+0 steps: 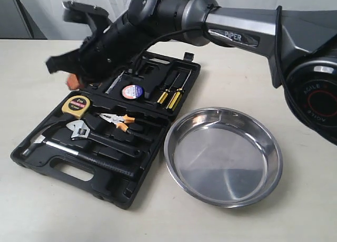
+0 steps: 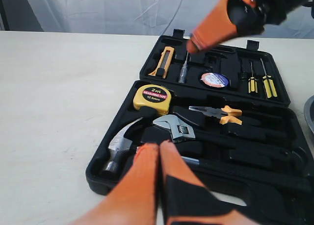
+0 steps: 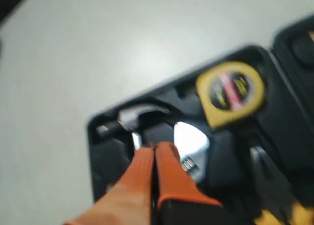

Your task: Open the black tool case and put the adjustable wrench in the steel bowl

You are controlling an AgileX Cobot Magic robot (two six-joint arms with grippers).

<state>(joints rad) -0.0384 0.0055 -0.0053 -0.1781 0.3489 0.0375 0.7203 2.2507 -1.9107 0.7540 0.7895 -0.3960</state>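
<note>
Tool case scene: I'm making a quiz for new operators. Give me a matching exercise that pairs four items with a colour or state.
Items:
1. black tool case
2. adjustable wrench
3. steel bowl
4. tape measure

Descriptions:
A. yellow housing
B. empty and shiny
C. lid open, lying flat
D. silver head, black handle

Pairs: 1-C, 2-D, 3-B, 4-A

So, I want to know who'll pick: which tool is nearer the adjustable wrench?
Right, probably. The right tool hovers shut over the tool case, pointed at the adjustable wrench. The left tool, also shut, is back on the case's handle side, outside the exterior view.
</note>
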